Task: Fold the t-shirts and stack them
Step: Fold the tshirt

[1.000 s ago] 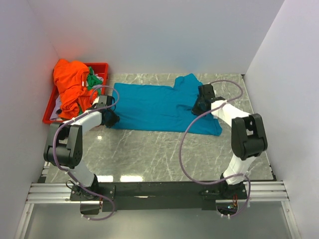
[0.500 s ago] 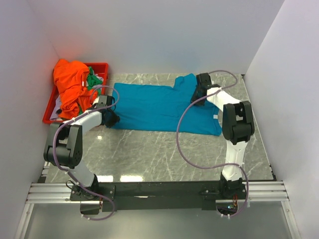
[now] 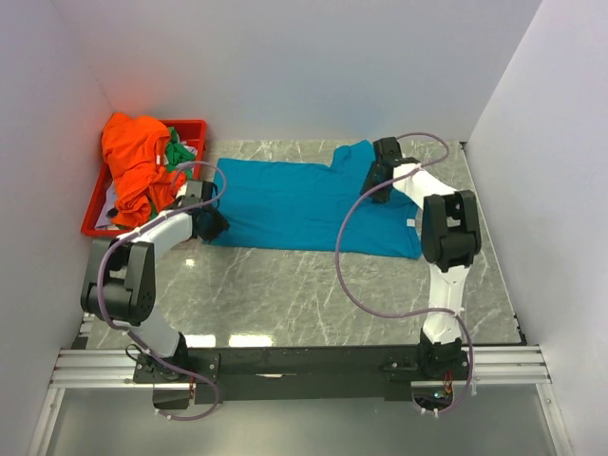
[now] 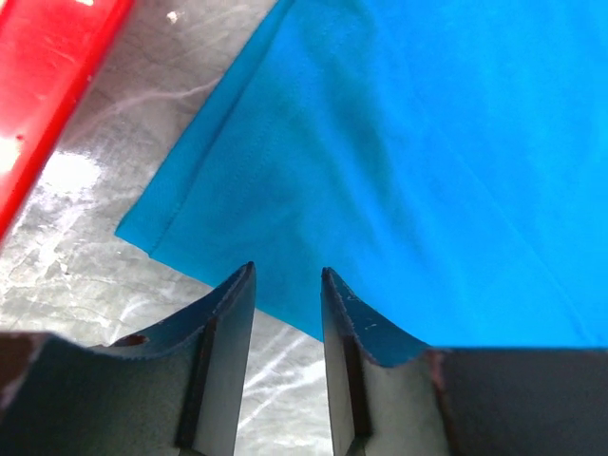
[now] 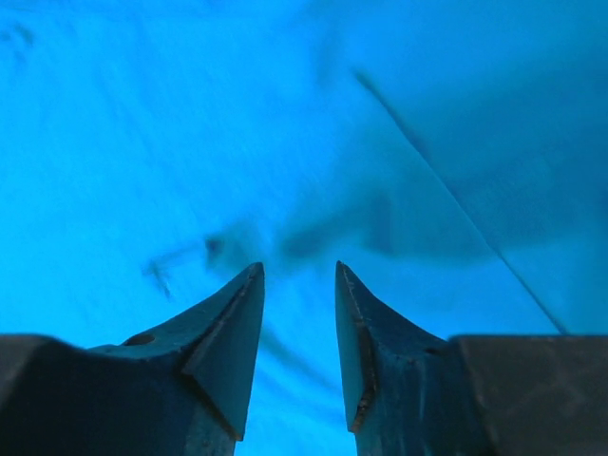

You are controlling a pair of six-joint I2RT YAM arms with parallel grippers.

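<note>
A teal-blue t-shirt [image 3: 304, 204] lies folded in half lengthwise on the marble table, and it also shows in the left wrist view [image 4: 427, 142]. My left gripper [image 3: 215, 224] is open at its near left hem corner, low over the hem edge [image 4: 288, 275]. My right gripper [image 3: 372, 186] is open, low over the shirt's far right part near the sleeve; teal cloth [image 5: 237, 142] fills its view below the jaws [image 5: 299, 271]. An orange t-shirt [image 3: 135, 161] and a green one [image 3: 177, 155] lie bunched in the red tray.
The red plastic tray [image 3: 196, 127] stands at the far left against the white wall, its edge also in the left wrist view [image 4: 47, 85]. White walls close the table on three sides. Bare marble [image 3: 304, 294] lies in front of the shirt.
My right gripper has moved up toward the far edge of the teal shirt, near the sleeve. My left gripper has stayed at the hem corner.
</note>
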